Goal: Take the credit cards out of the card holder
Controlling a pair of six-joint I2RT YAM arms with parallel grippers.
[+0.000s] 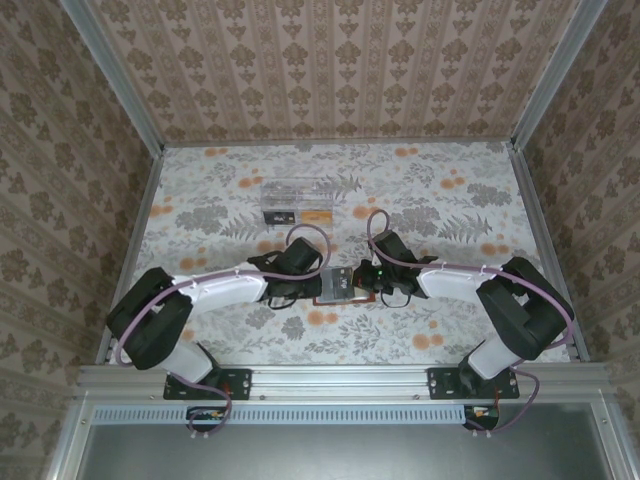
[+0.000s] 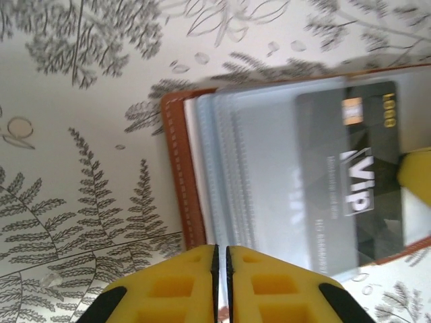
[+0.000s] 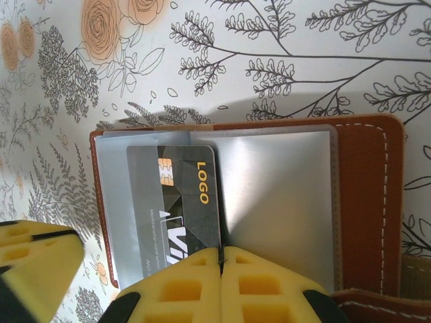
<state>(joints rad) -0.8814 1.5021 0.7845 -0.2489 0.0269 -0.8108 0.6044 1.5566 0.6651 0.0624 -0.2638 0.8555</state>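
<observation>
Yellow right claw (image 3: 220, 254) clamps a dark grey VIP card (image 3: 172, 202) not yet free of the open rust-brown leather card holder (image 3: 367, 202); of the left claw (image 2: 220, 252) I cannot tell

In the top view the card holder (image 1: 335, 285) is partly covered by the two wrists, and what lies in the clear plastic box (image 1: 297, 200) is too small to tell. In the left wrist view the clear sleeves (image 2: 236, 175) are blurred. The dark card (image 2: 350, 188) carries small print too soft to read, and its right end is hidden behind a yellow block (image 2: 419, 182) (the holder's right side runs off the frame too). The left gripper (image 2: 221, 250) is cut by the bottom edge, and whether it pinches a sleeve cannot be told. In the right wrist view the right gripper (image 3: 220, 252), pads pressed together, hides the card's lower end, so a grip on it cannot be confirmed.
</observation>
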